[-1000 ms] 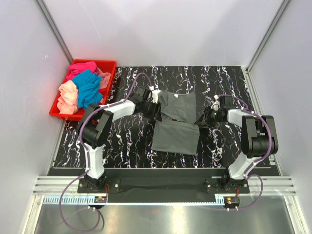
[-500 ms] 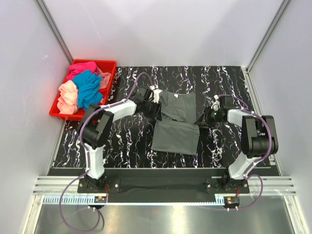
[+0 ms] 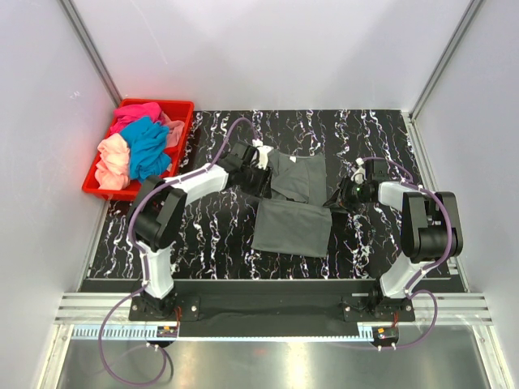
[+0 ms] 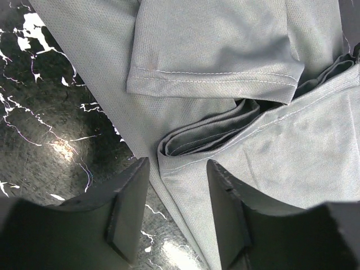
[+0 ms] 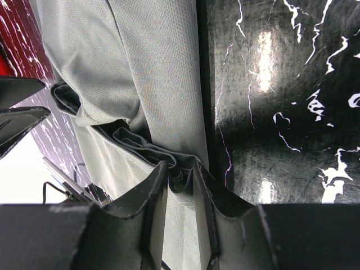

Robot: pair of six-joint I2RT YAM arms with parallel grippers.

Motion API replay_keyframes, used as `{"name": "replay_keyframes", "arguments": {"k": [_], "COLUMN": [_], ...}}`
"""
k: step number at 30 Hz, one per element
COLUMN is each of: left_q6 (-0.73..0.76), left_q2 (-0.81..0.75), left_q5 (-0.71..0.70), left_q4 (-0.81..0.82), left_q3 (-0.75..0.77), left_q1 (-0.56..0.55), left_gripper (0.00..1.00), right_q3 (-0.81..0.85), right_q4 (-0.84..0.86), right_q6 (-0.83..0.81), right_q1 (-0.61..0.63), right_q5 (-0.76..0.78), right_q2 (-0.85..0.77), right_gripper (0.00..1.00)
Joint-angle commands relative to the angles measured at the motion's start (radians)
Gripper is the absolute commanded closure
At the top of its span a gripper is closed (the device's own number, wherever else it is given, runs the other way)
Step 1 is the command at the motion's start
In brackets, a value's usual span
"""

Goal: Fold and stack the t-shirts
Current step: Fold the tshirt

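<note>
This is a robotics lab cell. Plain white panels (image 3: 284, 49) in aluminium framing (image 3: 87, 49) box in a black marbled table (image 3: 219, 235). Two cabled robot arms (image 3: 158, 219) are bolted to a metal rail (image 3: 268, 312).

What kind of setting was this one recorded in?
Probably a lab test cell, not a home: white panel walls on aluminium framing, two robot arms bolted at the near edge of a black marbled table, a red crate of t-shirts.

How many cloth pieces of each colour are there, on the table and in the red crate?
Dark grey cloth t-shirt, on the table: 1
Magenta-pink cloth bundle, in the red plastic crate: 1
Teal-blue cloth bundle, same crate: 1
Peach cloth bundle, same crate: 1
Dusty-pink cloth bundle, same crate: 1
Total: 5
</note>
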Motion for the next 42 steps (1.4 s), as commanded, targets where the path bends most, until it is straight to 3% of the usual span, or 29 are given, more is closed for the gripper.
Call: {"name": "replay_keyframes", "arguments": {"k": [1,13,25,31,35,37,39,42], "left_q6": [0.005,0.015,0.015,0.005,-0.022,-0.034,-0.048,-0.073], "left_q2": [-0.016,0.056,0.041,0.039,0.042,0.044,0.032,-0.01], "left_q5": [0.006,0.023,0.04,0.064,0.097,0.109,0.12,0.086], "left_q4": [0.023,0.01,0.062,0.076,0.092,0.086,0.085,0.076], "left_q3": [0.04,0.066,-0.008,-0.015,-0.014,-0.008,-0.014,-0.028], "left_q1": [0.001,0.001,0.001,0.001,0.001,0.001,-0.001,-0.001], "left_gripper": [0.52,0.53,0.55,0.63,0.77,0.93,1.0,1.0], "right_q3": [0.007,0.019,0.024,0.025,0.025,0.03,0.028,0.022], "right_q4": [0.013,0.007,0.01,0.01,0.021,0.022,0.03,0.033], "right_q6": [-0.002,-0.005,-0.005,-0.004,0.002,-0.001,0.004,0.007], "right_q1": [0.004,0.004,0.004,0.004,0.004,0.004,0.004,0.004], "right_q5": [-0.012,-0.009,-0.01,-0.01,-0.036,-0.052,-0.067,-0.082], "right_q2": [-0.006,0.007,0.016,0.014,0.013,0.008,-0.01,-0.048], "right_gripper": [0.68,0.68,0.68,0.69,0.84,1.0,1.0,1.0]}}
